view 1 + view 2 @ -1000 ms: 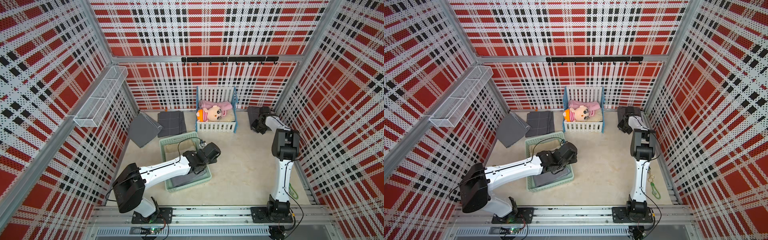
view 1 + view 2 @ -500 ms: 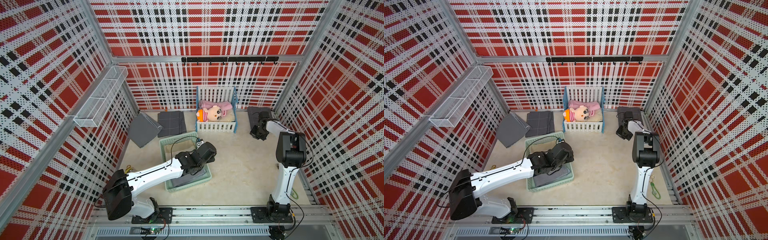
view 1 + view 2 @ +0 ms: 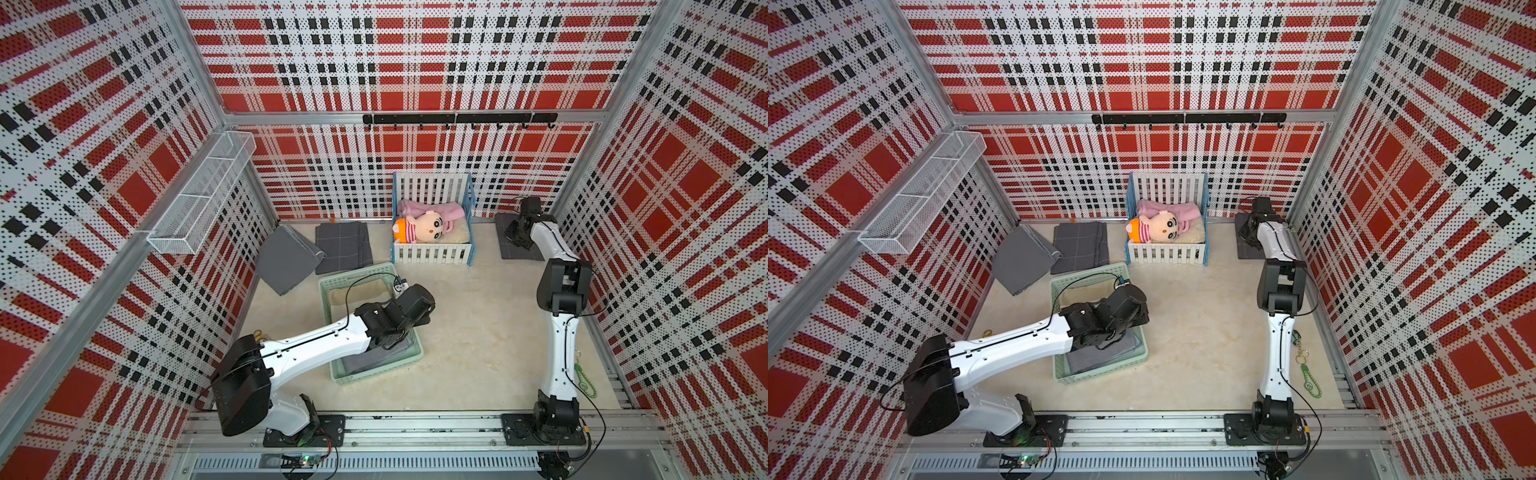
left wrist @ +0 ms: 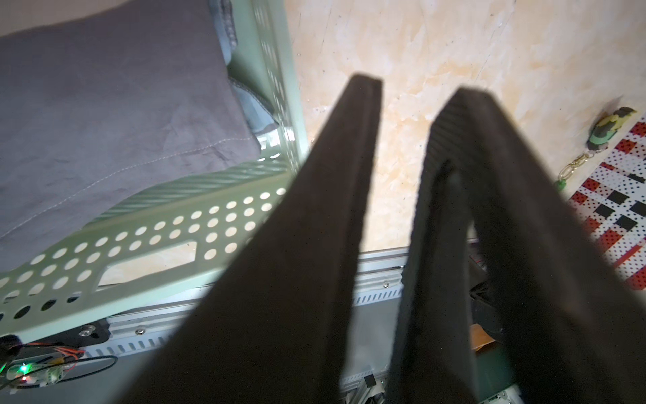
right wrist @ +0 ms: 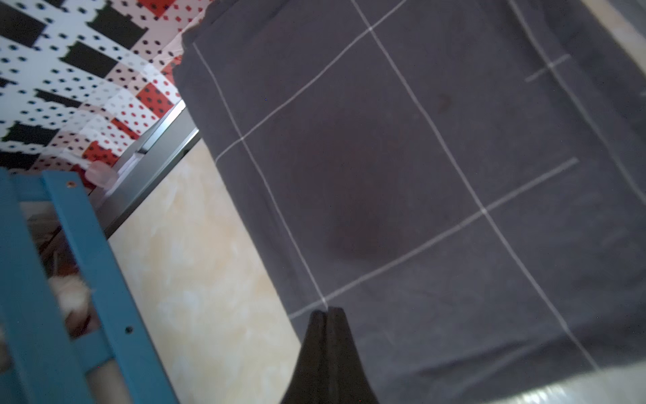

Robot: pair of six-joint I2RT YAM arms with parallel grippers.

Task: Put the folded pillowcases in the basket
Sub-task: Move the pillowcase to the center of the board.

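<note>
The pale mint-green basket [image 3: 328,286] [image 3: 1059,291] [image 4: 174,217] stands on the floor left of centre. In it lies a folded plain grey pillowcase [image 3: 374,361] [image 3: 1100,357] [image 4: 105,122], at its near end. My left gripper [image 3: 422,319] [image 3: 1140,320] [image 4: 416,91] hovers over the basket's right rim, open, with only floor between its fingers. My right gripper [image 3: 514,236] [image 3: 1248,232] [image 5: 327,309] is shut and empty at the back right. It hangs just above a flat grey checked cloth [image 3: 517,249] [image 5: 419,157].
A white crib with blue edges [image 3: 432,253] holds a doll at the back centre. Another checked grey cloth [image 3: 343,247] and a plain grey one [image 3: 286,259] lie at the back left. A wire shelf [image 3: 199,199] hangs on the left wall. Keychains [image 3: 584,380] lie front right.
The right gripper shifted forward over the back-right cloth, then back toward the wall. The left arm's elbow swung while its gripper stayed by the basket's right rim.
</note>
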